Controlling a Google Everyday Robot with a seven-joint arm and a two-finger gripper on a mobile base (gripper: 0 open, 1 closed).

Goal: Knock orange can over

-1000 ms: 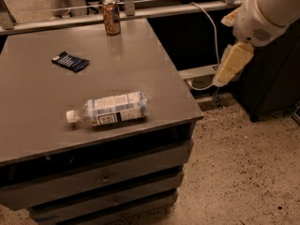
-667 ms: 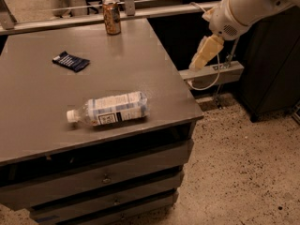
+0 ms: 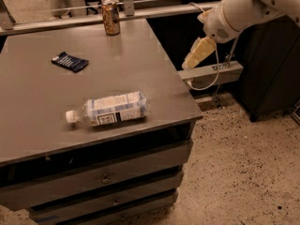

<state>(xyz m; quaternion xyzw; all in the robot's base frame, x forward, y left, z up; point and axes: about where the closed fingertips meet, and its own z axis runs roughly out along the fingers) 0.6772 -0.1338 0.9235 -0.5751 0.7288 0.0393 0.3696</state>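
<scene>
The orange can (image 3: 111, 18) stands upright at the far edge of the grey table (image 3: 42, 97), orange-brown with pale markings and a silver rim. My gripper (image 3: 193, 59) hangs off the table's right side, at the end of the white arm (image 3: 239, 11) that comes in from the upper right. It points down and to the left, well to the right of the can and apart from it.
A clear water bottle (image 3: 110, 109) with a blue-white label lies on its side near the table's front. A dark snack packet (image 3: 70, 62) lies at the left. A rail (image 3: 164, 9) runs behind the table. Drawers front the table; speckled floor at the right.
The arm has swung left, bringing the gripper closer to the table's right edge. The can, bottle and packet have not moved.
</scene>
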